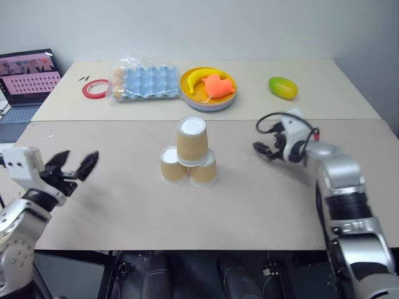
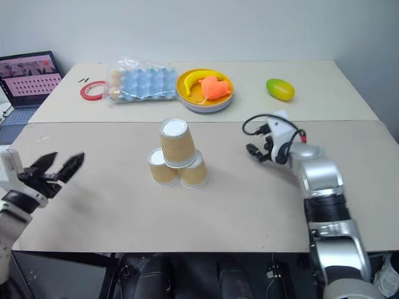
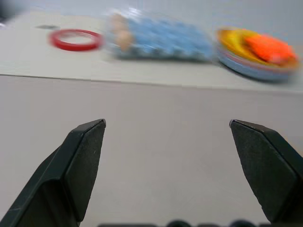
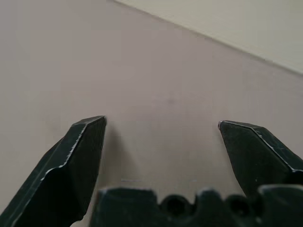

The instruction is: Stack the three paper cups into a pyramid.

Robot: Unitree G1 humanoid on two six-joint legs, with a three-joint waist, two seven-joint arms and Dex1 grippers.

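The three paper cups (image 1: pixel 189 161) stand upside down as a pyramid near the middle of the near desk (image 1: pixel 124 212): two side by side and touching, the third resting on top across both, its white bottom facing up. Nothing touches them.

To the right of the stack, apart from it, the right claw (image 1: pixel 260 148) hovers over the desk with its fingers spread and nothing between them; the right wrist view shows bare desk between the two black fingers (image 4: pixel 75 161). Well to the left, near the desk's left edge, the left claw (image 1: pixel 73 164) is also spread wide and empty, pointing across the desk.

On the far desk behind the stack lie a red tape ring (image 1: pixel 95 89), a blue egg tray (image 1: pixel 144 81) in a clear bag, a plate (image 1: pixel 207 87) with a banana and an orange toy on it, and a green-yellow mango (image 1: pixel 282 88) further right. A laptop (image 1: pixel 28 78) sits at the far left.
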